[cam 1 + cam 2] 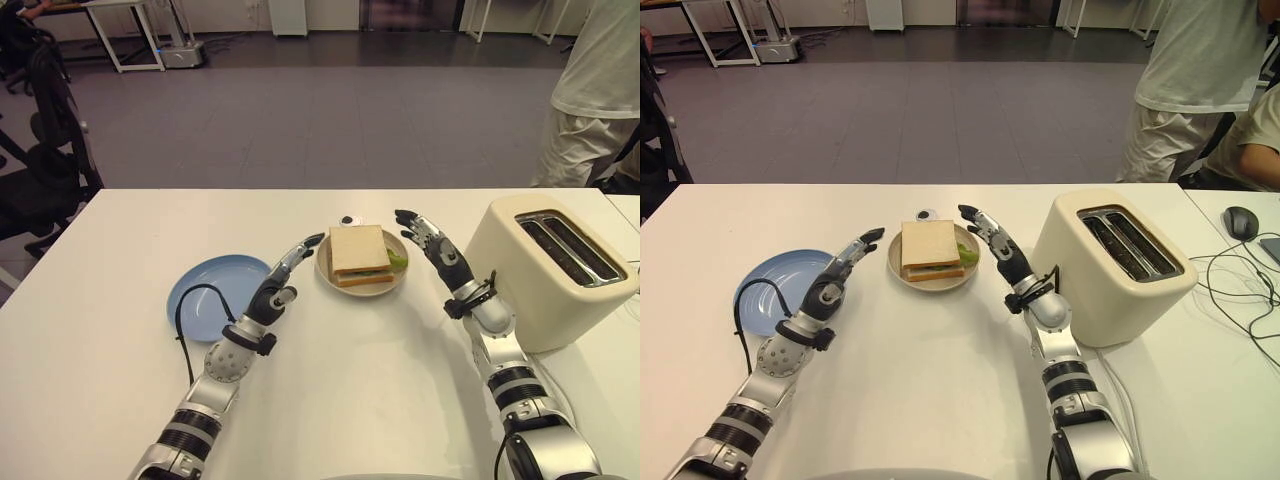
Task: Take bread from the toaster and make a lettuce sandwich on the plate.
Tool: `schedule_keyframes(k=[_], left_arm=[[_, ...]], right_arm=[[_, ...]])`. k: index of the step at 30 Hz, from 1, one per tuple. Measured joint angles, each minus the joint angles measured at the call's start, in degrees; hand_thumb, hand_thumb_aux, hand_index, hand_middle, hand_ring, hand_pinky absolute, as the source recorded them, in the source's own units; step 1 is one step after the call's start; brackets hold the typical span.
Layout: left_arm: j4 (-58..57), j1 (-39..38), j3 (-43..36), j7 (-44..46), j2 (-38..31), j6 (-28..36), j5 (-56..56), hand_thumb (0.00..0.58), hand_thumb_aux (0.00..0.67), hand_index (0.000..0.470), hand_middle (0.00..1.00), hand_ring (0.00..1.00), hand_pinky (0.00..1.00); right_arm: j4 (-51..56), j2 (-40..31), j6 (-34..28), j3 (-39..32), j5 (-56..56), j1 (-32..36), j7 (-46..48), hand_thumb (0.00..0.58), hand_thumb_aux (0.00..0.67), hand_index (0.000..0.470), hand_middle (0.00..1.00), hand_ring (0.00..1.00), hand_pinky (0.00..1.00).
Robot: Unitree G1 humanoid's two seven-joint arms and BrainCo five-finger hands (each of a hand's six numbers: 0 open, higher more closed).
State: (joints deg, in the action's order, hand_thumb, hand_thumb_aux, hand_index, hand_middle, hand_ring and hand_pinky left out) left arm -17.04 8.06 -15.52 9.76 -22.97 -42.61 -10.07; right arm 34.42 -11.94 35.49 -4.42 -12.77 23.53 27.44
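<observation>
White flat counter [360, 380]: in the left eye view it carries the plates, the sandwich, the toaster and the small object.
Sandwich: a sandwich of two square white bread slices [360, 250] lies flat on a round beige plate [362, 293] near the counter's middle, between the two hands.
Lettuce: a green lettuce leaf [398, 260] sticks out of the sandwich on its right side and rests on the beige plate.
Toaster: a cream, rounded two-slot toaster [520, 290] stands upright at the right, apart from the beige plate.
Left hand [283, 280]: fingers stretched out straight and holding nothing. The tips are just beside the beige plate's left rim; they do not touch it.
Right hand [435, 245]: fingers spread wide and holding nothing. It is just right of the beige plate, between it and the toaster.
Blue plate: a round light-blue plate [225, 275] lies left of the left hand, and a black cable [185, 320] loops across it.
Small object: a small round black-and-white object [348, 220] sits just behind the beige plate.
Toaster slots [1130, 243]: in the right eye view the two long slots look dark inside.
Hands, right eye view: both point forward, one on each side of the sandwich, neither touching the bread.
Mouse: a dark computer mouse [1238, 222] lies to the right of the toaster, with thin cables [1240, 290] trailing in front of it.
</observation>
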Motion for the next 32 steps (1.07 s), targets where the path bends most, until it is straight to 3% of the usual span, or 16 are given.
schedule_keyframes(k=[3, 8, 32], left_arm=[[0.76, -0.20, 0.19, 6.87, 0.94, 0.80, -3.02, 0.000, 0.000, 0.000, 0.00, 0.00, 0.00], [12.23, -5.71, 4.20, 14.68, -2.06, 2.04, -10.25, 0.000, 0.000, 0.000, 0.00, 0.00, 0.00], [8.98, -4.44, 10.90, 20.72, 5.04, 4.75, -6.84, 0.000, 0.000, 0.000, 0.00, 0.00, 0.00]], right_arm=[[1.21, 0.84, 1.54, 1.07, -3.13, 0.57, 6.12, 0.000, 0.000, 0.000, 0.00, 0.00, 0.00], [0.88, 1.95, 3.44, 1.57, -4.83, 0.53, 12.97, 0.000, 0.000, 0.000, 0.00, 0.00, 0.00], [5.50, 2.31, 6.07, 4.36, -1.71, 2.22, 14.34, 0.000, 0.000, 0.000, 0.00, 0.00, 0.00]])
